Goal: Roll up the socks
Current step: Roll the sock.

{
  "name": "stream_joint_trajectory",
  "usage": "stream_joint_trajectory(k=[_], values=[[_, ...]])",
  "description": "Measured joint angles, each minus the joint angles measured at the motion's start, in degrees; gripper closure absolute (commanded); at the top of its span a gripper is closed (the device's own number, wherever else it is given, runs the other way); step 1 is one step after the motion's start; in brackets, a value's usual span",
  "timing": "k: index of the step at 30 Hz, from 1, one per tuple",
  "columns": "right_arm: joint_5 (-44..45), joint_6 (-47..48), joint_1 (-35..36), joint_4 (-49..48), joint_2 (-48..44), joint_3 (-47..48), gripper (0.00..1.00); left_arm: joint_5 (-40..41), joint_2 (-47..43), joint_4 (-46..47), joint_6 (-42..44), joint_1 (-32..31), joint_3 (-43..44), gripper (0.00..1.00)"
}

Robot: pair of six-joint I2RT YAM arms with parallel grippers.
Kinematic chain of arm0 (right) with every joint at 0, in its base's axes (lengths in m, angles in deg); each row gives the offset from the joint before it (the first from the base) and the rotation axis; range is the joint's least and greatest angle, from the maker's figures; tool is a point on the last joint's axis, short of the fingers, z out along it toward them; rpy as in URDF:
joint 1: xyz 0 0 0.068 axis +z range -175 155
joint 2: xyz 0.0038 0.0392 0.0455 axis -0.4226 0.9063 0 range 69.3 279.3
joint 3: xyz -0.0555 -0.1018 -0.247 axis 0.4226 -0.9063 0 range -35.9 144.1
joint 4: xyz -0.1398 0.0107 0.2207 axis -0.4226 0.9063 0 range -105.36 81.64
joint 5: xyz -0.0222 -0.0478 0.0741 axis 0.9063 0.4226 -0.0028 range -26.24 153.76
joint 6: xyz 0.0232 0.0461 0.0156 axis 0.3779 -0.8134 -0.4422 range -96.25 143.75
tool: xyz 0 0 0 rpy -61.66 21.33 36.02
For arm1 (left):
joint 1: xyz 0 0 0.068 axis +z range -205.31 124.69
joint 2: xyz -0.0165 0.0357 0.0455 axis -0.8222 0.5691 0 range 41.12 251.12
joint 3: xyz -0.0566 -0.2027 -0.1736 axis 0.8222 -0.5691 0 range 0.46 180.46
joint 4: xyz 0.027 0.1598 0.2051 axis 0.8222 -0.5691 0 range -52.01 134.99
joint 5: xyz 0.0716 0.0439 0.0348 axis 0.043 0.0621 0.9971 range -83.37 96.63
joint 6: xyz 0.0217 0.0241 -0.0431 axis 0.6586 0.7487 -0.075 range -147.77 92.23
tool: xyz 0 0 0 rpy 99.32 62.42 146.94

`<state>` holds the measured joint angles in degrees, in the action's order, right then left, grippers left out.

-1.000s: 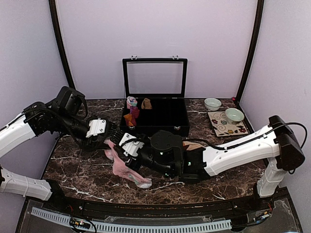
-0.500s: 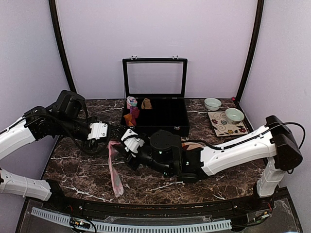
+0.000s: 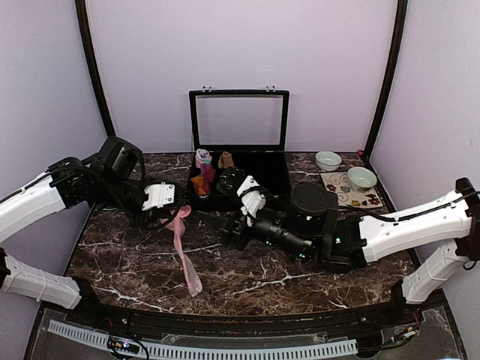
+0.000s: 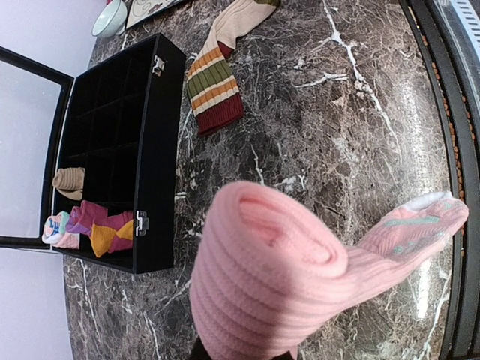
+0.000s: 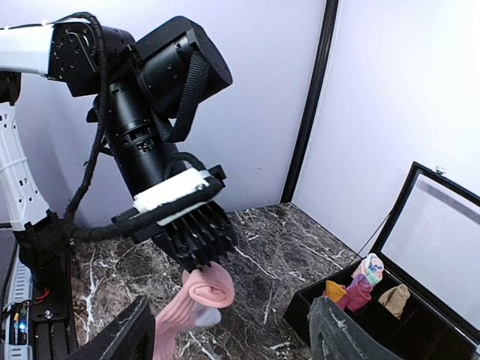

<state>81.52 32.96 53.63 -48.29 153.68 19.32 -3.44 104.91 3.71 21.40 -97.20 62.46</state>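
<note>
I'm pinching the pink sock by its rolled-up cuff with my left tool, toe dangling toward the near-left edge of the counter. I'm planning on rolling it further in the air, between my two tools. My right tool is gaping wide now, having let go and backed off.

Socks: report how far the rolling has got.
Done: neither long sock is fully rolled; only small bundles sit in the box. In hand: the left pincer is shut on the rolled-up end of the pink sock, the rest trailing unrolled onto the table; the right pincer is open, apart from it. Left: rolling the rest of the pink sock, then the striped sock, lying flat beside the box.
</note>
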Motion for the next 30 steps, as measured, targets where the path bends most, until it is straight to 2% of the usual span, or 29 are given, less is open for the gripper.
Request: stream_joint_trajectory(k=[12, 22, 25, 30], values=[[-1.29, -0.26, 1.40, 1.57, 14.01, 8.50, 0.26, -4.11, 2.69, -5.11, -1.88, 0.15, 4.28, 1.00], [4.48, 3.74, 1.62, 2.56, 17.31, 14.58, 0.24, -7.74, 3.06, -9.55, -1.66, 0.15, 4.63, 1.00], [5.35, 5.01, 1.62, 3.28, 17.53, 14.62, 0.27, -8.66, 3.08, -10.45, -1.38, 0.15, 4.63, 1.00], [2.40, 7.52, 1.62, 3.34, 17.05, 11.80, 0.36, -10.69, 3.87, -12.87, -0.87, 0.15, 5.97, 1.00]])
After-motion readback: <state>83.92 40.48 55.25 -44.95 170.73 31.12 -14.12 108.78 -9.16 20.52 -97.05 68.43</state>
